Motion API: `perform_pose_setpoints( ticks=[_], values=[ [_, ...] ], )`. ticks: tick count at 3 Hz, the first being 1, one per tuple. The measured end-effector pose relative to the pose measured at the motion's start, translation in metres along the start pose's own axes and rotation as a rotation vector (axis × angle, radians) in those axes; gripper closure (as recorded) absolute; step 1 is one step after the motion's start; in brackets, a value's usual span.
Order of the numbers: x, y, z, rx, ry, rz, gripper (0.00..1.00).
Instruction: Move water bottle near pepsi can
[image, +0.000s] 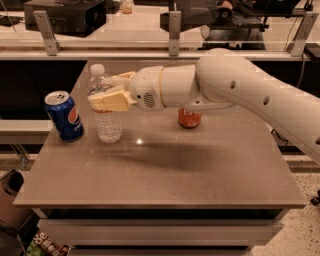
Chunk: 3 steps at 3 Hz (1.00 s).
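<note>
Clear water bottle (108, 127) btwn gripper fingers (107, 100)

Part of water bottle (108, 127) behind clasping claw (105, 90)

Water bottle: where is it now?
In the camera view, the water bottle stands at the table's left, just right of the pepsi can, with the gripper at its middle.

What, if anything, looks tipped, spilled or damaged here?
Nothing stands out. The water bottle and the Pepsi can stand upright, close but apart; the tool is around the bottle's upper half. No spill shows.
</note>
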<state>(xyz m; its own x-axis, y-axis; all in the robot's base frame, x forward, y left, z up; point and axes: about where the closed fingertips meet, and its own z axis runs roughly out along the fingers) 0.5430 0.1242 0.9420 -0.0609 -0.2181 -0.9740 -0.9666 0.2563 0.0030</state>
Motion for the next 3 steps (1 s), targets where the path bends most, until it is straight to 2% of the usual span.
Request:
perform_pose_setpoints(
  ticks=[1, 2, 3],
  values=[
    [-0.0012, 0.0019, 0.0016, -0.004, 0.000, -0.003, 0.12],
    [-0.0021, 0.0035, 0.0029, -0.006, 0.001, -0.005, 0.00],
    [-0.0022, 0.0035, 0.0029, -0.007, 0.001, -0.005, 0.00]
  ],
)
